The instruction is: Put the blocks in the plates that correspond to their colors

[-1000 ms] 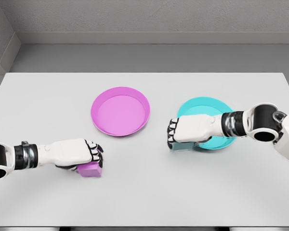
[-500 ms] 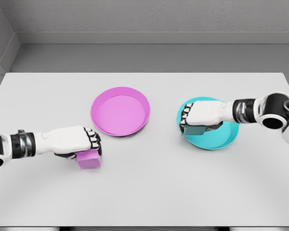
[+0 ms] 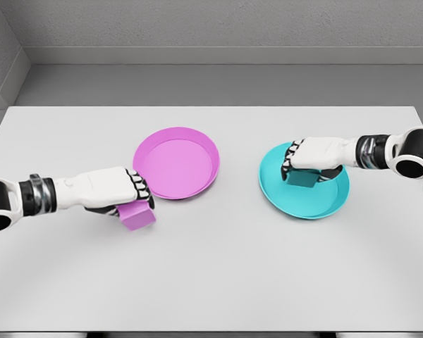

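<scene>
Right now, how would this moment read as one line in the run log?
left hand: holding pink block, short of pink plate | right hand: holding teal block over teal plate

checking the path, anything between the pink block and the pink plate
Nothing: in the head view only bare table separates the pink block from the pink plate.

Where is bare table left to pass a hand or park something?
Bare: the strip between the pink plate and teal plate, the whole near table, and the far band behind both plates. Crowded: the pink plate's near-left rim, where the left hand holds the pink block; the teal plate, under the right hand and teal block.
</scene>
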`<state>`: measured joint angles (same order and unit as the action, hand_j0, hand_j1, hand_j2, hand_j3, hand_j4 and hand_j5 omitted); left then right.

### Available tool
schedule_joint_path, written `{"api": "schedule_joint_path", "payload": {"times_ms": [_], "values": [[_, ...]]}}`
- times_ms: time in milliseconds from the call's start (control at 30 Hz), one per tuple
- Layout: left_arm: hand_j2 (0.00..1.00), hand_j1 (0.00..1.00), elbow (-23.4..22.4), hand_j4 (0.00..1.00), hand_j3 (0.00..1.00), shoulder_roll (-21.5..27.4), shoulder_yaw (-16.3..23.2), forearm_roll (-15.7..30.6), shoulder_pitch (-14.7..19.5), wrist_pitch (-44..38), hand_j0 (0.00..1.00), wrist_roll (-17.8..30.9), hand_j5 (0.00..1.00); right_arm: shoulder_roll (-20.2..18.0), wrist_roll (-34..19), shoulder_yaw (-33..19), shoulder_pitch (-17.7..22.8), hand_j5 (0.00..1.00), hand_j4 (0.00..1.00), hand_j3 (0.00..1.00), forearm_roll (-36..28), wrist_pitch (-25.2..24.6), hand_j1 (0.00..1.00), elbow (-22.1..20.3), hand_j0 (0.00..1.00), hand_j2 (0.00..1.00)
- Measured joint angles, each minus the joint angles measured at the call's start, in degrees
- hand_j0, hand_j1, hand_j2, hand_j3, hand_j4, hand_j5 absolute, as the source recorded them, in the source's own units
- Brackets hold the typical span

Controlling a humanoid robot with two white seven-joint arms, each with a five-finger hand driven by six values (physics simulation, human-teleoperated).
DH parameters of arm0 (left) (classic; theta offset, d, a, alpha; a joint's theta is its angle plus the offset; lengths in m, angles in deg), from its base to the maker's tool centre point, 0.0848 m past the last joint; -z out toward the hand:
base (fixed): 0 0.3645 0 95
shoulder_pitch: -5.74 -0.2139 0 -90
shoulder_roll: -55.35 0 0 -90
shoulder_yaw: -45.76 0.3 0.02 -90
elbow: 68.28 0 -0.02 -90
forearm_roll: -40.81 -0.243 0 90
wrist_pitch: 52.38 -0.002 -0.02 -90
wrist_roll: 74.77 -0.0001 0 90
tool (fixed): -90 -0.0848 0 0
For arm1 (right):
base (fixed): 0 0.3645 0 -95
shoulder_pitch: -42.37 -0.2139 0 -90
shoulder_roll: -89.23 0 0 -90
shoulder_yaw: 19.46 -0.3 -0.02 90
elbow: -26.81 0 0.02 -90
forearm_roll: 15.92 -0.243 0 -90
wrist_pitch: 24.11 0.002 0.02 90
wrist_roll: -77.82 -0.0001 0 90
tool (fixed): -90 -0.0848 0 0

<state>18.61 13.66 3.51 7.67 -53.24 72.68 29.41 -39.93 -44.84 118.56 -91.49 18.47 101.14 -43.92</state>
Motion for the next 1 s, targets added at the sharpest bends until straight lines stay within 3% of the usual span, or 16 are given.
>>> {"api": "schedule_joint_path", "payload": {"times_ms": [300, 400, 800, 1000], "values": [[0.62, 0.62, -1.7, 0.62, 0.62, -2.5, 0.0, 0.0, 2.5, 0.0, 0.62, 0.3, 0.62, 0.3, 0.0, -0.9, -0.3, 0.7, 0.7, 0.7, 0.1, 0.0, 0.7, 2.6, 0.7, 0.7], [0.62, 0.62, -2.3, 0.62, 0.62, -3.2, 0.0, 0.0, 3.5, 0.0, 0.62, 0.3, 0.62, 0.4, -0.1, -1.1, 0.1, 0.99, 0.99, 0.99, 0.1, -0.1, 0.99, 2.7, 0.99, 0.99], [0.62, 0.62, -7.6, 0.62, 0.62, -8.0, 0.2, -0.1, 7.8, 0.0, 0.62, 1.1, 0.62, 0.1, 0.2, -4.1, 1.0, 1.0, 1.0, 1.0, -0.3, -0.1, 1.0, 2.8, 1.0, 1.0], [0.62, 0.62, -11.3, 0.62, 0.62, -10.7, 0.3, -0.3, 10.7, 0.0, 0.62, 1.5, 0.62, -2.1, 0.4, -15.9, 5.6, 1.0, 1.0, 1.0, -1.5, -0.1, 1.0, 2.5, 1.0, 1.0]]}}
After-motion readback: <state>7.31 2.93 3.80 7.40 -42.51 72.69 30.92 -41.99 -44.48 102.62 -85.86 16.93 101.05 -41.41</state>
